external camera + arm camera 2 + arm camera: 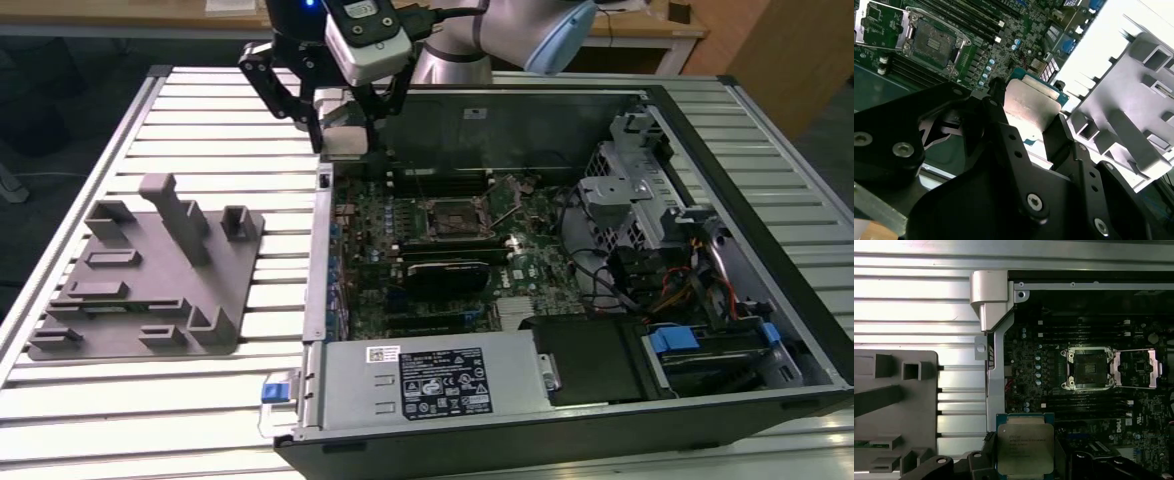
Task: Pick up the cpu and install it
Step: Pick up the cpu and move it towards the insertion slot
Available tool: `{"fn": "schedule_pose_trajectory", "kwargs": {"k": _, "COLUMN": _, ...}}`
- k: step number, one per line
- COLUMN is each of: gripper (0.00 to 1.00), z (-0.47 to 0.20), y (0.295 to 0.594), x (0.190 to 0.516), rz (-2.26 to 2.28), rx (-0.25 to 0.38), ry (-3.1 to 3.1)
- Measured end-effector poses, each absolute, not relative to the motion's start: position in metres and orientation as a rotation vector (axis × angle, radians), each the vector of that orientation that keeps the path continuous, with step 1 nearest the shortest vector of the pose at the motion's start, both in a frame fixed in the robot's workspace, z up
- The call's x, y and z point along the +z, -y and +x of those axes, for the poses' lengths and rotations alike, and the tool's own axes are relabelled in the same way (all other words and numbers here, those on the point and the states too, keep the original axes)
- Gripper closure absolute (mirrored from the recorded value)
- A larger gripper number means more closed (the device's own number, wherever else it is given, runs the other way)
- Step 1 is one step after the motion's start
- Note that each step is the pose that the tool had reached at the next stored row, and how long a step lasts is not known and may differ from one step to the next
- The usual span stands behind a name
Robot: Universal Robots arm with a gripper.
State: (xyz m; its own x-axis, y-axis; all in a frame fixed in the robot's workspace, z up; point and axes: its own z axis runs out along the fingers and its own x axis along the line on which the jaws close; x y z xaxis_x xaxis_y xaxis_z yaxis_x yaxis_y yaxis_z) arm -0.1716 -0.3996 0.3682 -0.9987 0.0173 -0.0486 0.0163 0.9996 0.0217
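Cpu clamped in the tool, above the case's corner.

A slatted bench (200,110) carries an open case (534,440) across the centre and right of the exterior view, with a grey fixture (147,290) lying at left centre, just beside it. Inside the case lies the board (400,230), and at frame centre its socket (451,217) stands open, the lid swung aside. The tool (344,130) hangs at the upper centre-left, over the case's far corner on the exterior view's left. Its fingers (1004,135) are narrowed onto the edges of the cpu (1025,447), whose silvery top faces the first wrist view. The cpu is in the air, well apart from the socket.
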Motion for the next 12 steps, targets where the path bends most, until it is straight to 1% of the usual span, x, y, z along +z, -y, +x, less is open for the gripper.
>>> {"fn": "schedule_pose_trajectory", "kwargs": {"k": 12, "gripper": 0.45, "z": -0.16, "y": 0.396, "x": 0.367, "rz": 0.026, "rx": 0.033, "ry": -3.092}}
